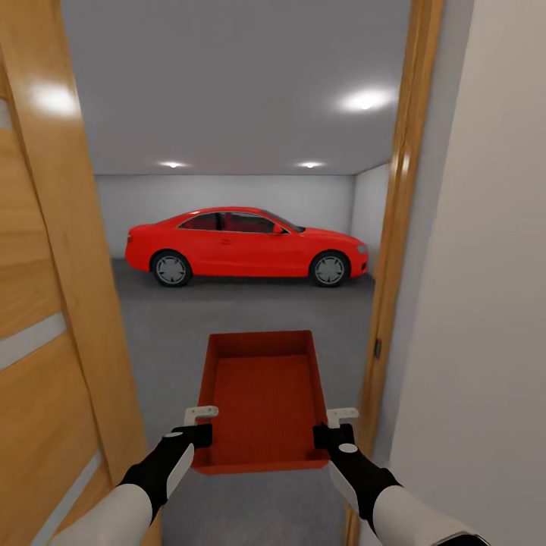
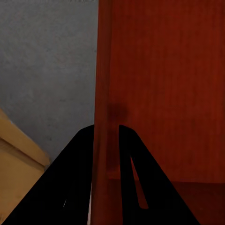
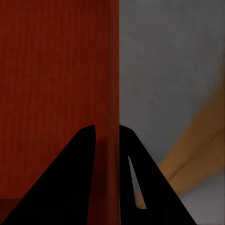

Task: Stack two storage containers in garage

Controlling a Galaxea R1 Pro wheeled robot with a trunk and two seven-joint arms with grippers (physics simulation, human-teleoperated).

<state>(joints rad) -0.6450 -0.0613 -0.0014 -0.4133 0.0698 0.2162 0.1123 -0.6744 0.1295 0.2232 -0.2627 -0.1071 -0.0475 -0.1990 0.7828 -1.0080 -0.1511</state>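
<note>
I hold one orange-red storage container point(image 1: 262, 398) level in front of me, open side up and with nothing in it. My left gripper point(image 1: 199, 425) is shut on its left wall near the near corner, and my right gripper point(image 1: 334, 426) is shut on its right wall. In the left wrist view the black fingers point(image 2: 70, 187) straddle the thin red wall point(image 2: 105, 70). The right wrist view shows the right fingers point(image 3: 61, 187) clamping the other wall point(image 3: 112, 70). Ahead, through a doorway, lies the garage with its dark grey floor point(image 1: 250, 307). The living room is out of view.
A wooden door point(image 1: 45, 303) stands open close on my left. The wooden door frame point(image 1: 398, 227) and a white wall point(image 1: 485, 303) are close on my right. A red car point(image 1: 246, 246) is parked across the far side of the garage, with bare floor before it.
</note>
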